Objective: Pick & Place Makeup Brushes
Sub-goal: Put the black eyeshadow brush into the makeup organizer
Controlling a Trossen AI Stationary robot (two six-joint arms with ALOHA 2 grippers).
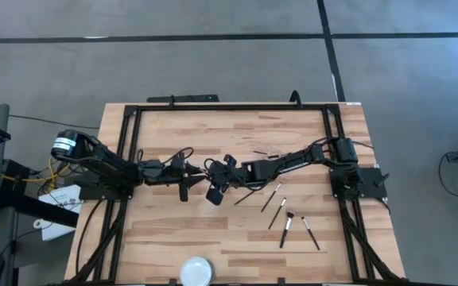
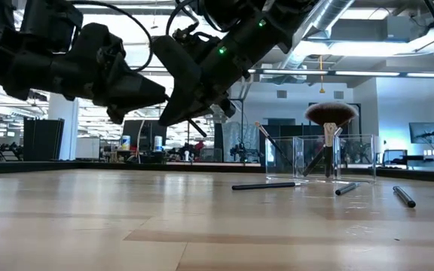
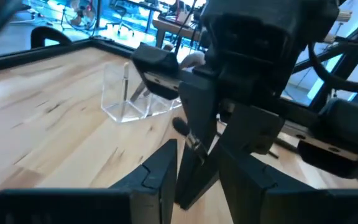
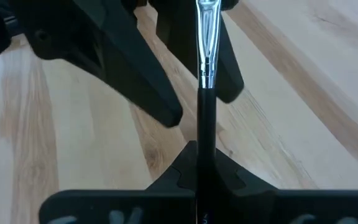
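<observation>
Both arms meet over mid-table. My right gripper [image 4: 199, 163] is clenched on a thin dark-handled brush [image 4: 206, 68], silver ferrule pointing away from the wrist toward the left gripper [image 3: 197, 168]. The left gripper's fingers [image 3: 157, 171] stand apart, and the right arm's tool end sits between them in the left wrist view. It looks like a handover in the air, well above the wood in the low view.

The other makeup brushes: several loose brushes [image 1: 289, 225] lie on the table [image 1: 157, 254] on the right arm's side, and a fluffy brown-headed brush [image 2: 330, 114] stands with one or two others in the clear holder [image 2: 319, 158] farther back. A round white dish [image 1: 196, 271] sits at the near edge.

Risks as I judge them:
- The two grippers are very close. If the left closes off-line, it pinches the right's fingers rather than the handle.
- The handle is thin and smooth. If the right lets go before the left has a firm hold, the brush drops and rolls among the loose ones.
- A grip on the ferrule or bristles could slip or bend the tip.
- I cannot tell exact depth alignment from either wrist view.
</observation>
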